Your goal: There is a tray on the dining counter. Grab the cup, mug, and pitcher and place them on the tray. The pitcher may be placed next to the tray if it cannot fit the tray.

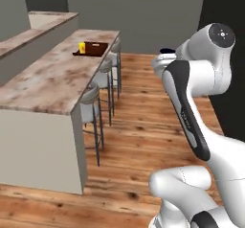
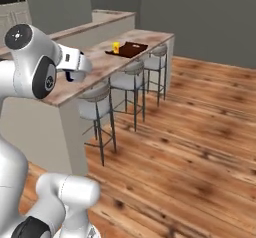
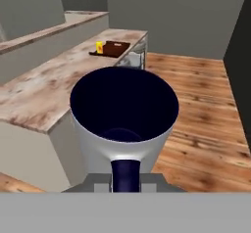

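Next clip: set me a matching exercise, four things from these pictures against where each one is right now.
Things:
1. mug
2. cup
3. tray
4. stools

Places:
A. at the far end of the dining counter, flat on its top
B. on the wood floor, lined up along the counter's side
C. held in the gripper, away from the counter
D. standing at the tray's near end

Pairs: 1-C, 2-D, 3-A, 4-B
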Tool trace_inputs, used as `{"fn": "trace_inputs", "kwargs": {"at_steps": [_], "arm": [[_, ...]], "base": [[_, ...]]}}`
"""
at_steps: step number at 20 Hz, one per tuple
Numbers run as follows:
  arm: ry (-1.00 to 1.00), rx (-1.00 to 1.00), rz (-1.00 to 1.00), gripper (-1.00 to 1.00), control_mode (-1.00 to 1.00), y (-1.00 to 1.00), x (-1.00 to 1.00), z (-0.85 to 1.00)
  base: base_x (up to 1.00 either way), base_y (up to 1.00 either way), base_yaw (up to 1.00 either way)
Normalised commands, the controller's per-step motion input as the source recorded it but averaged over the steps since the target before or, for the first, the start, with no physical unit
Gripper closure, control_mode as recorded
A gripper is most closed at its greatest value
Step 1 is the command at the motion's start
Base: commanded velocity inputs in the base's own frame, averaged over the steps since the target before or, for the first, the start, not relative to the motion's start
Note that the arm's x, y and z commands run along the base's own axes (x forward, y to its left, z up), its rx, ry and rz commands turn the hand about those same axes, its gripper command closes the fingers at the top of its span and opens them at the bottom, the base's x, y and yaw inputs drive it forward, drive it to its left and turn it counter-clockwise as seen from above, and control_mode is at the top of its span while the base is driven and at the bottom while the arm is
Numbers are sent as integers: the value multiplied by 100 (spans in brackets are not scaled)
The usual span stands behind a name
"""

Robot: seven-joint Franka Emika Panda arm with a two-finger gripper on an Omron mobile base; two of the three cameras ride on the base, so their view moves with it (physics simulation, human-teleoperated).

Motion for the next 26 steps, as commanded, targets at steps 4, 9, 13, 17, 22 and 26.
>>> {"fn": "trace_inputs", "kwargs": {"at_steps": [4,9,13,17,22,26], "arm": [[0,0,0,100,100,0,0,0],[0,0,0,100,100,0,0,0],[0,0,0,100,100,0,0,0],[0,0,0,100,100,0,0,0],[0,0,0,100,100,0,0,0],[0,0,0,100,100,0,0,0]], "base": [[72,-99,34],[96,-97,28],[100,-86,24],[100,-79,23],[100,-71,24],[97,-70,28]]}}
